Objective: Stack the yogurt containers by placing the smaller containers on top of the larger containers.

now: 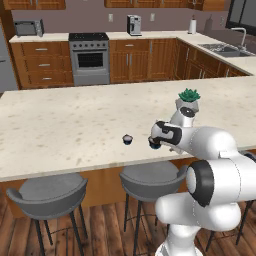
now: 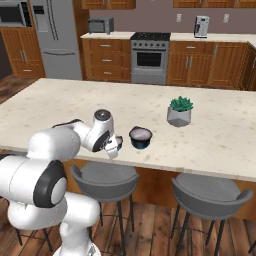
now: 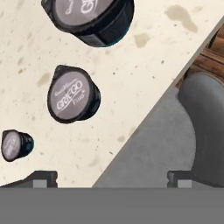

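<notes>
Over the counter [image 1: 75, 125] edge, the bent arm hangs its tool [image 3: 113, 177] spread wide, empty.

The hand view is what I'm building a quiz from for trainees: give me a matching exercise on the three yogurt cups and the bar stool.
Things:
1. largest yogurt cup
2. mid-sized yogurt cup
3. tiniest yogurt cup
4. grey bar stool

Places in the hand view:
A. off the counter edge, at the right
B. left edge, lowest of the cups
C. cut off by the top edge
D. between the other two cups

Pairs: 1-C, 2-D, 3-B, 4-A
</notes>
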